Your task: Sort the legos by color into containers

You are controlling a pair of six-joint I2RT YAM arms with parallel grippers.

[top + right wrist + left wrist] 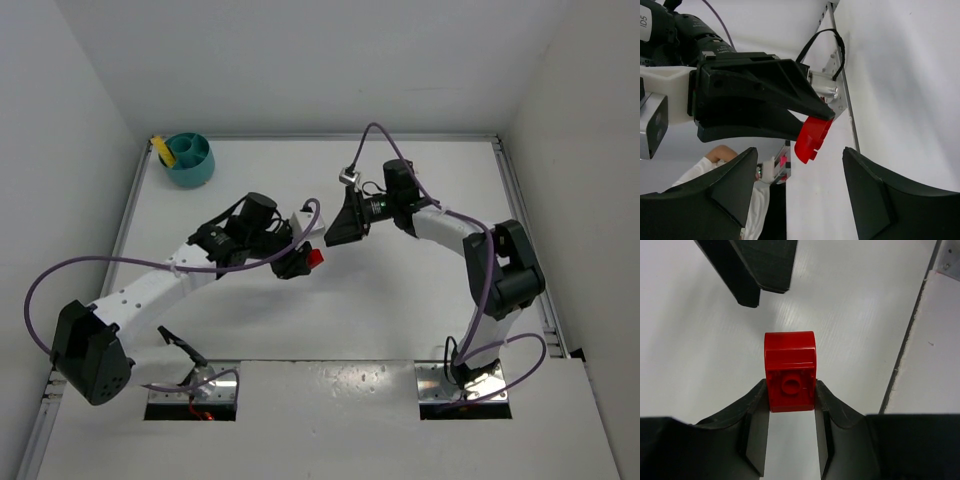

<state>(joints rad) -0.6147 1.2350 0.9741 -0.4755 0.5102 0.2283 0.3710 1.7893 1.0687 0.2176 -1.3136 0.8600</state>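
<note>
- Nearest the viewer, two white robot arms rise from their bases at the near edge of a white surface (400, 300) and bend inward toward its middle
- The left end effector (298, 262) is closed on a red lego (315, 259). The left wrist view shows the brick pinched at its lower sides between both black fingers, with one round stud facing the camera and most of the brick sticking out past the fingertips
- The right end effector (343, 228) points at the left one from just beyond it. Its two fingers stand wide apart and hold nothing, and the red lego sits just in front of their tips without touching them
- Farthest away, in the far left corner of the surface, sits the round teal bowl (197, 176) with inner dividers. A yellow lego (164, 150) leans at its left edge, poking over the rim; which compartment it rests in cannot be told
</note>
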